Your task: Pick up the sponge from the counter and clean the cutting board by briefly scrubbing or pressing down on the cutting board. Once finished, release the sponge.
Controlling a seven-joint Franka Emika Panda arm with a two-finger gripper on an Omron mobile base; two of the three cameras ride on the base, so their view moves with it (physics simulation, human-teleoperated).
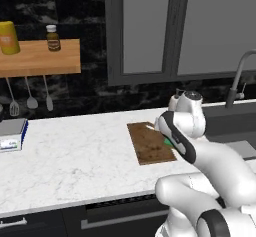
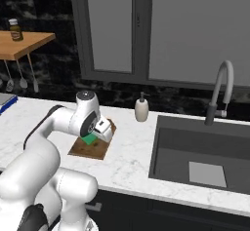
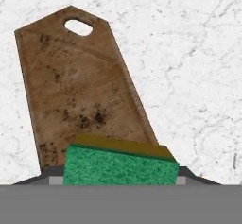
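Note:
The dark brown cutting board lies on the white marble counter, its handle hole pointing away in the hand view. My gripper is shut on the sponge, green face toward the camera with a yellow edge behind. The sponge sits low over the near part of the board; whether it touches the wood cannot be told. In the left base view a sliver of green sponge peeks out beside the arm.
A soap dispenser stands behind the board, and the sink with its faucet lies to the right. A grey-and-blue box rests far left. A wooden shelf with bottles and hanging utensils is on the wall.

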